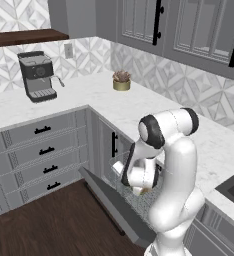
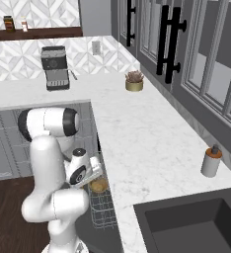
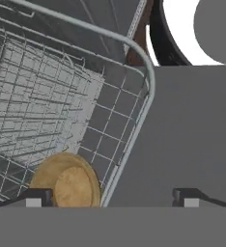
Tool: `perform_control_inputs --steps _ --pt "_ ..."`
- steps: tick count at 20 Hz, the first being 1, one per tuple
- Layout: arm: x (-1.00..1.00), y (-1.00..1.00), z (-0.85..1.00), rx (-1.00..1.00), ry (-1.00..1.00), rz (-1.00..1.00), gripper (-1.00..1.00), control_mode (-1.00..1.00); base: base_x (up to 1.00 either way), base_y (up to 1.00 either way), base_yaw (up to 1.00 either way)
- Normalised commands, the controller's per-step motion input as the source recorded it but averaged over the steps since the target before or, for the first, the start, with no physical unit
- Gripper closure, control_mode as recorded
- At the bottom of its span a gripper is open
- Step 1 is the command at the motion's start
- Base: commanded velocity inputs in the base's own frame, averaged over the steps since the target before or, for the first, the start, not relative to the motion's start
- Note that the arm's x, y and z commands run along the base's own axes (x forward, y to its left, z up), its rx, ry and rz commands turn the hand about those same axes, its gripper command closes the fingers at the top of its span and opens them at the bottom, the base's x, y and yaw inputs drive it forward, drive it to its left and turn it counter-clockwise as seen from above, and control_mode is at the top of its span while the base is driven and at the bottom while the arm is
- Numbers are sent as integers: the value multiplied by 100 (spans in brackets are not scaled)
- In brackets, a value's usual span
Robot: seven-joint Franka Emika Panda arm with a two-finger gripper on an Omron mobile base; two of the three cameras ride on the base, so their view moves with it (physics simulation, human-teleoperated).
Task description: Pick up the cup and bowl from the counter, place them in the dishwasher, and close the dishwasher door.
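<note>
White Franka Panda arm with dark joints (image 1: 176, 170) rises from the base, bends sharply at the dark-capped elbow and folds forward and down. The forearm drops from the elbow, so the wrist sits low in front of the body. Two-finger gripper (image 3: 112, 198) points downward. In the hand view the two small dark fingers (image 3: 30, 198) stand far apart, jaws spread wide, with nothing between them.
</note>
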Motion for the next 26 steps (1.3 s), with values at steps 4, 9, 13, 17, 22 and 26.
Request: perform_control_inputs --steps 4,9,13,17,22,26 --pt "-49 77 74 0 0 0 -100 -100 0 0 0" --pt "4 77 100 0 0 8 -100 -100 0 0 0" --pt "38 63 100 0 0 17 -100 -100 0 0 0" --pt "64 40 100 0 3 40 -100 -100 0 0 0" --pt "60 19 100 -8 3 56 -100 -100 0 0 0" --pt "38 34 96 -25 3 53 -100 -100 0 0 0"
